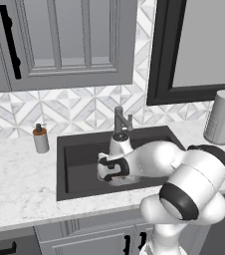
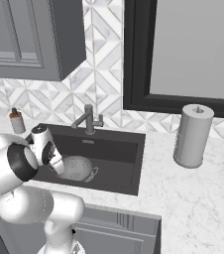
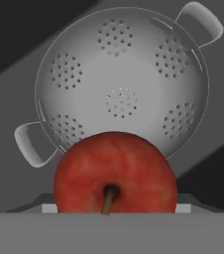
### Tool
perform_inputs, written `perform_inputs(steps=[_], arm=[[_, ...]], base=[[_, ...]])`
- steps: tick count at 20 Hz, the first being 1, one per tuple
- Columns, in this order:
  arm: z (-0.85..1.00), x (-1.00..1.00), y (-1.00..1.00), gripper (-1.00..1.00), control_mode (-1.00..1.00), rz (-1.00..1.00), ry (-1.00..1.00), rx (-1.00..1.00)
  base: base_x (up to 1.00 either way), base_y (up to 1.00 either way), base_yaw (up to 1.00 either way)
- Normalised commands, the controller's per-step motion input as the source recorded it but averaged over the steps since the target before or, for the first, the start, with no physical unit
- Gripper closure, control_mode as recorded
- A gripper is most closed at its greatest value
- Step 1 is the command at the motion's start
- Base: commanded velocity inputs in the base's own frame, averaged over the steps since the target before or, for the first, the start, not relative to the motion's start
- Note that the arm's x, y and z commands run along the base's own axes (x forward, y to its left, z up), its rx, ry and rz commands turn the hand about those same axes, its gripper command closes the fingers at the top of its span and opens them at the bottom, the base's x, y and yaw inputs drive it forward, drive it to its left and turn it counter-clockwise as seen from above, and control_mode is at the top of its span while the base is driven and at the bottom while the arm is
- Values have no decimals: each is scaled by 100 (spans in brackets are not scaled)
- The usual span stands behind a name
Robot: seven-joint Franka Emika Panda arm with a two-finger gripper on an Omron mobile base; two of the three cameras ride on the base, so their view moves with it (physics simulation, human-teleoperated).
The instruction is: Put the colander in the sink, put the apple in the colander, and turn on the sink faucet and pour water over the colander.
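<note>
We see the gripper (image 3: 115, 211) clamped on the red apple (image 3: 115, 173), held above the colander (image 3: 121, 82) sitting in the sink (image 2: 129, 168).

The white marble tabletop (image 1: 20, 174) carries a soap dispenser (image 1: 40, 138) left of the sink (image 1: 79, 164) and 1 paper towel roll (image 1: 222, 117) right. The colander (image 2: 77, 167) sits on the sink floor.

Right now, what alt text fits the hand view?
A red apple, stem toward the camera, sits close at the bottom of the view, above an empty perforated metal colander with two loop handles, resting in the dark sink.
</note>
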Motion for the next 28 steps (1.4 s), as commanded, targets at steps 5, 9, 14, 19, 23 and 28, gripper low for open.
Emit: perform_inputs(steps=[5, 9, 14, 19, 23, 28], arm=[[-10, 25, 0, 100, -100, 0, 0, 0], [-16, 22, 0, 100, -100, 0, 0, -1], [-22, 15, 2, 100, -100, 0, 0, -2], [-23, 12, 6, 100, -100, -1, 0, -3], [-8, 15, 0, 100, -100, -1, 0, 0], [0, 30, 2, 100, -100, -2, 0, 0]], base=[[0, 0, 0], [0, 0, 0], [0, 0, 0], [0, 0, 0], [0, 0, 0], [0, 0, 0]])
